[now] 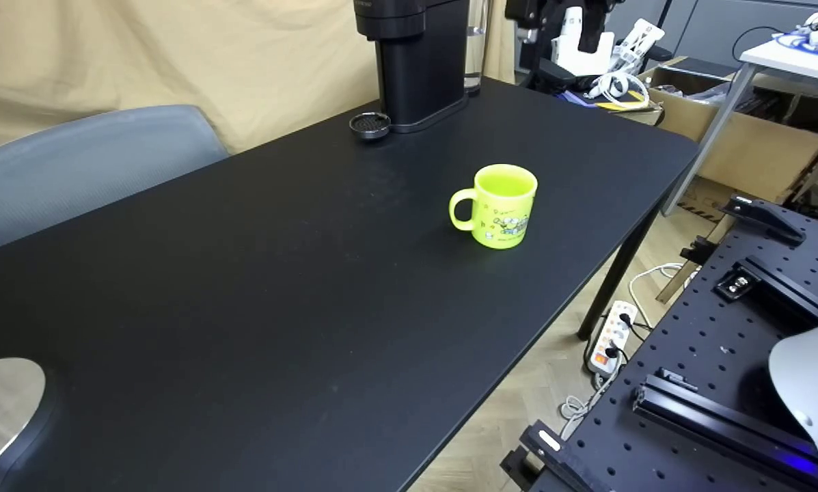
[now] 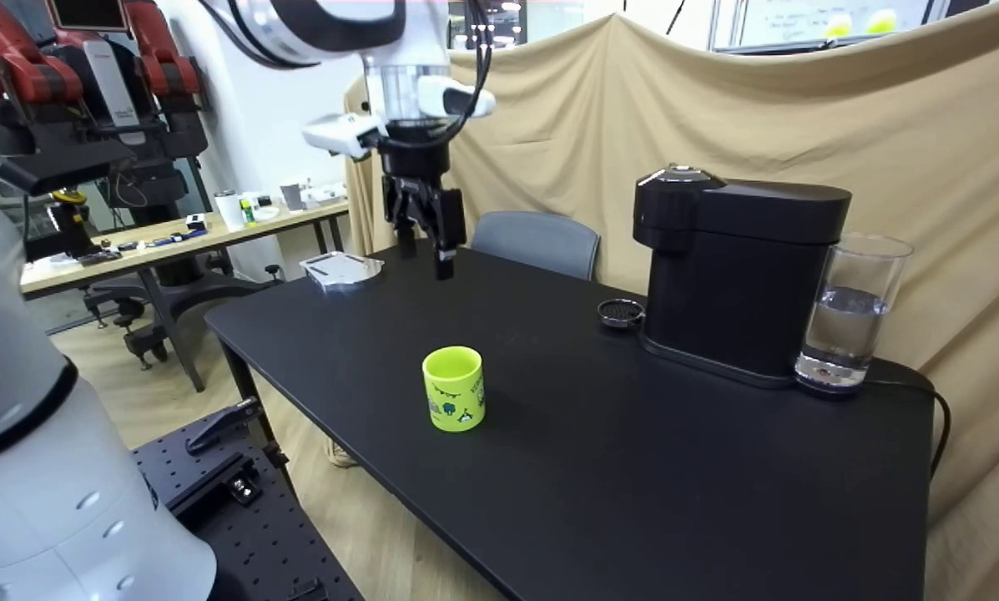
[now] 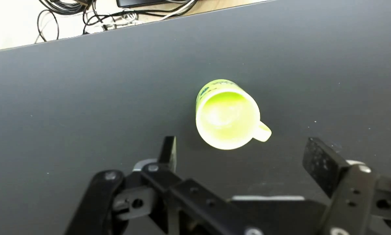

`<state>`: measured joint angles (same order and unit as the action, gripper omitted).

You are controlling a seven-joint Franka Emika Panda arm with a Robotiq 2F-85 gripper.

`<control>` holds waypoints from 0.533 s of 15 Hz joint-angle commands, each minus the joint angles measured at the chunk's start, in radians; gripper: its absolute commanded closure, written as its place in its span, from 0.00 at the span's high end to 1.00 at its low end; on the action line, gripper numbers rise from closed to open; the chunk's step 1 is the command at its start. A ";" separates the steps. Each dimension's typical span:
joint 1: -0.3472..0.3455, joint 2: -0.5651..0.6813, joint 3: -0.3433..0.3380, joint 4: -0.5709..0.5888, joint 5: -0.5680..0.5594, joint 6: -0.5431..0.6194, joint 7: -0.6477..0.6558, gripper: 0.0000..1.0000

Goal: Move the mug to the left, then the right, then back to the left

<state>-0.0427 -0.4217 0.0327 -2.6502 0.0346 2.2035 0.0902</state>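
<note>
The lime mug (image 1: 503, 208) stands upright on the black table (image 1: 258, 321) in an exterior view, its handle to the left there. It also stands upright in an exterior view (image 2: 455, 392), where the handle is hidden. In the wrist view I look down into the mug (image 3: 228, 117), which appears empty; its handle points to the lower right. My gripper (image 3: 241, 140) is open with nothing between its fingers. It hangs above the table, apart from the mug, in both exterior views (image 1: 559, 37) (image 2: 426, 257).
A black coffee machine (image 2: 733, 284) with a glass water tank (image 2: 845, 325) and a small round drip tray (image 2: 620, 312) stands on the table. A clear flat piece (image 2: 342, 269) lies at the table's far end. A grey chair (image 2: 541, 242) stands behind the table.
</note>
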 commanded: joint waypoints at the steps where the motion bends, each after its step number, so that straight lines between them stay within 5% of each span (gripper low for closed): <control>1: 0.020 0.078 0.051 -0.068 -0.045 0.189 0.065 1.00; 5: 0.021 0.144 0.095 -0.145 -0.084 0.388 0.140 1.00; 8: 0.038 0.154 0.066 -0.119 -0.056 0.338 0.073 1.00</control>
<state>-0.0173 -0.2677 0.1121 -2.7701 -0.0152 2.5431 0.1590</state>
